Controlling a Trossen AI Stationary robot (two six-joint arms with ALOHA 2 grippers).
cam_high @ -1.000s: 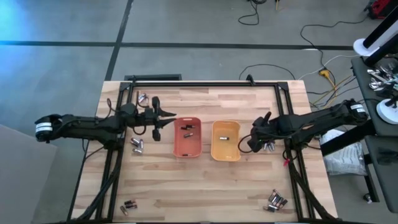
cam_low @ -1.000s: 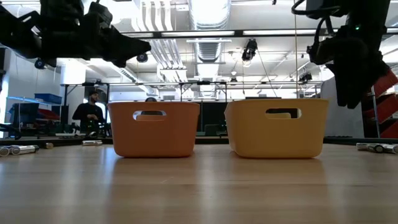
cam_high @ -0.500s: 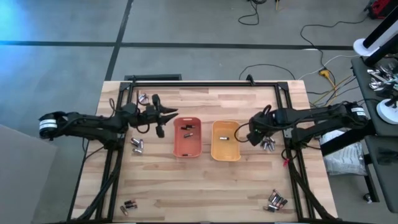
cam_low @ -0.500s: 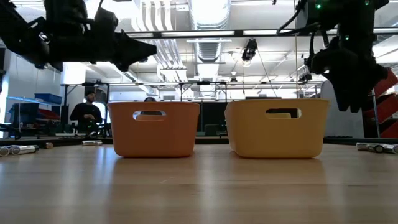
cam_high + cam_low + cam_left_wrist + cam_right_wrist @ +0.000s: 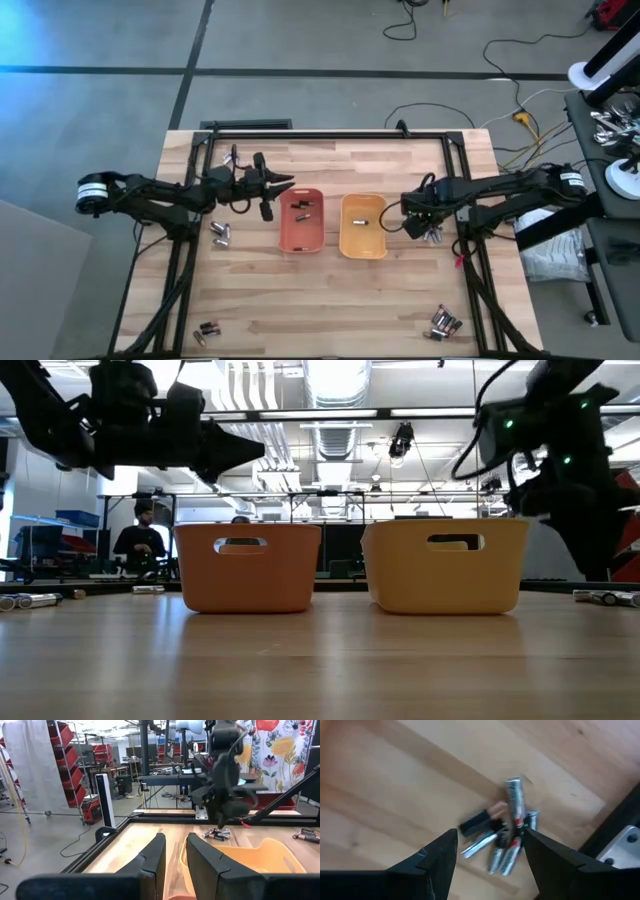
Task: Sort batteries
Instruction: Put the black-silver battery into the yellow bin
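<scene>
Two trays stand mid-table: an orange tray [image 5: 300,232] with a few batteries [image 5: 303,208] in it, and a yellow tray [image 5: 362,240] with one battery [image 5: 362,222]. My left gripper [image 5: 288,186] hovers above the orange tray's left rim, its fingers [image 5: 155,855] a narrow gap apart with nothing between them. My right gripper [image 5: 490,855] points down, open wide, above a pile of silvery and dark batteries [image 5: 506,837] lying on the wood right of the yellow tray [image 5: 432,236].
More battery clusters lie loose at the far left [image 5: 229,158], left of the orange tray [image 5: 221,233], near the front left [image 5: 205,330] and front right [image 5: 445,322]. A black frame [image 5: 330,133] borders the tabletop. A person [image 5: 143,540] stands in the room beyond.
My left gripper has moved toward the table's right edge, up to the orange tray's left rim. My right gripper shifted only slightly, staying over the battery pile.
</scene>
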